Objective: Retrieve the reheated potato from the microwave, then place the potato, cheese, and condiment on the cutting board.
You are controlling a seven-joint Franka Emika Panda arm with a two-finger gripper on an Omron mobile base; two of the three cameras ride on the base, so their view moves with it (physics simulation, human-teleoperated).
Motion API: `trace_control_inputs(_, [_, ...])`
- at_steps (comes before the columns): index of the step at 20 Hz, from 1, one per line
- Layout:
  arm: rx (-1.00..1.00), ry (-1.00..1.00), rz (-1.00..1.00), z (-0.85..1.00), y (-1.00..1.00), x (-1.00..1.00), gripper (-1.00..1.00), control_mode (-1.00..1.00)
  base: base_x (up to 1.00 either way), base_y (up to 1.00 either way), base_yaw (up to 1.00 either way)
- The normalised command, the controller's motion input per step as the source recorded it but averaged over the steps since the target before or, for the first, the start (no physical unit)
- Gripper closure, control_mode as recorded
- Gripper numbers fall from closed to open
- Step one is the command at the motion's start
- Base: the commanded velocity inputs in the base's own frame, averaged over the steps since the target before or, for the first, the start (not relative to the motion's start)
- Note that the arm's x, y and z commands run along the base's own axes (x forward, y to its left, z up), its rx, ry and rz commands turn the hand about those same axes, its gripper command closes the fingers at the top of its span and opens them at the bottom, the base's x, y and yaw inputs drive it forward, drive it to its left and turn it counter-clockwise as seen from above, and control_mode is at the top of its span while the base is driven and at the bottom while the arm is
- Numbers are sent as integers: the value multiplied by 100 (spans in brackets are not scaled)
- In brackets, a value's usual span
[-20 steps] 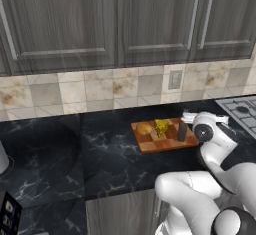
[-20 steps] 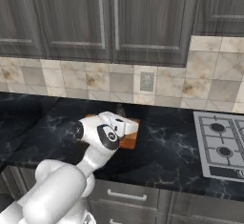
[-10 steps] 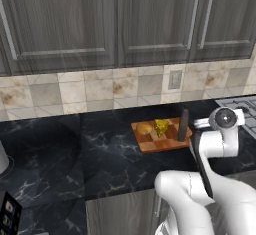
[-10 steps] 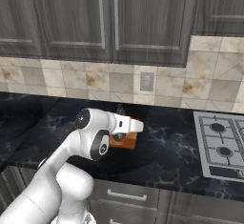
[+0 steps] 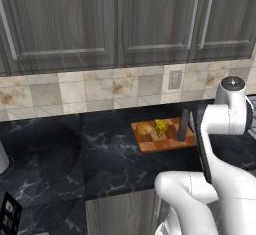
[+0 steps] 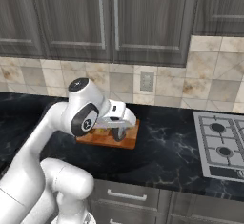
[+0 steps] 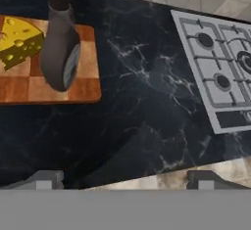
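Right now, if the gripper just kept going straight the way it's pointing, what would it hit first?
Most likely the bare black countertop, right of the cutting board and short of the stove. The gripper points between them; the condiment sits off its line. Depth is uncertain.

Dark wood cabinets (image 5: 125, 19) above beige tile backsplash (image 5: 90, 89) (one outlet (image 6: 146, 81)); black marble counter (image 5: 100, 154); stovetop (image 7: 215, 67).

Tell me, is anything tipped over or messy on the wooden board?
Nothing stands out. The condiment stands upright on the cutting board, beside the cheese and the potato. No spill shows on the dark counter, and the gripper holds nothing.
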Motion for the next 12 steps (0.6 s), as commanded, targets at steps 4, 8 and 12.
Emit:
trace_control_inputs(4, [18,13,-1,2,39,-77,-100,-100,0,0,0])
trace_control_inputs(8, [18,6,-1,0,47,-74,-100,-100,0,0,0])
trace_control_inputs(12, [16,0,0,0,52,-61,-100,-100,0,0,0])
